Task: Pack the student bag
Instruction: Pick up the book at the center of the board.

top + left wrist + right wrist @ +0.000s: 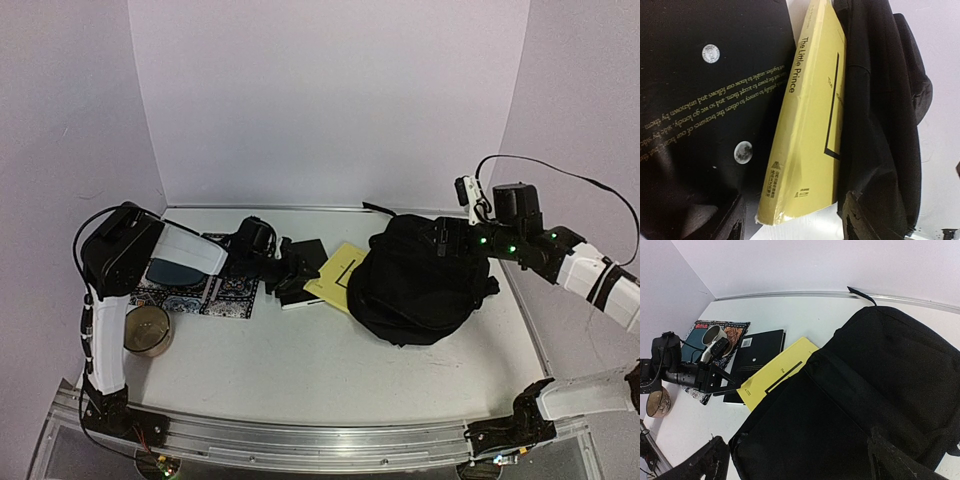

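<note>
Even, diffuse overhead lighting; shadows soft and faint. The student bag renders as near-featureless black. Lower corners of the left wrist view are blurred.

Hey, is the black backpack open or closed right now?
Closed over: black fabric covers the whole student bag, no contents showing in either view. Whether it is zipped, cannot tell.

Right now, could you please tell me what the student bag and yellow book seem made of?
The student bag looks like soft matte black fabric: it slumps and creases. The yellow book seems paper with a glossy cover: sheen along its spine.
</note>
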